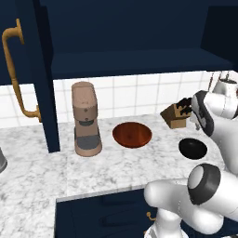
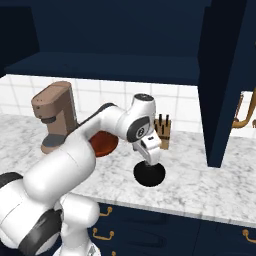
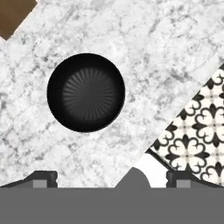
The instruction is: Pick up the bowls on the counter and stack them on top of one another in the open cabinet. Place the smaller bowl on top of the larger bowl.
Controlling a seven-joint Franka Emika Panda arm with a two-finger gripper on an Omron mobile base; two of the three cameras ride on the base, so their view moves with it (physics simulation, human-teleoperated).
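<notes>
The small black bowl (image 3: 86, 92) sits upright and empty on the marble table (image 1: 37, 172), directly below the tool (image 2: 150, 161), which hangs over it without touching. The wide brown bowl (image 1: 132, 135), also empty, rests on the table off to one side of the tool, well apart from the black one and beside the coffee machine (image 1: 86, 118). A knife block (image 2: 162, 131) stands behind the tool, against the tiled wall. Above it, the navy cabinet (image 1: 139, 62) is open, its shelf bare, its door (image 1: 28, 74) swung wide. In the hand view the tool's fingers (image 3: 41, 178) stand wide apart, holding nothing.
</notes>
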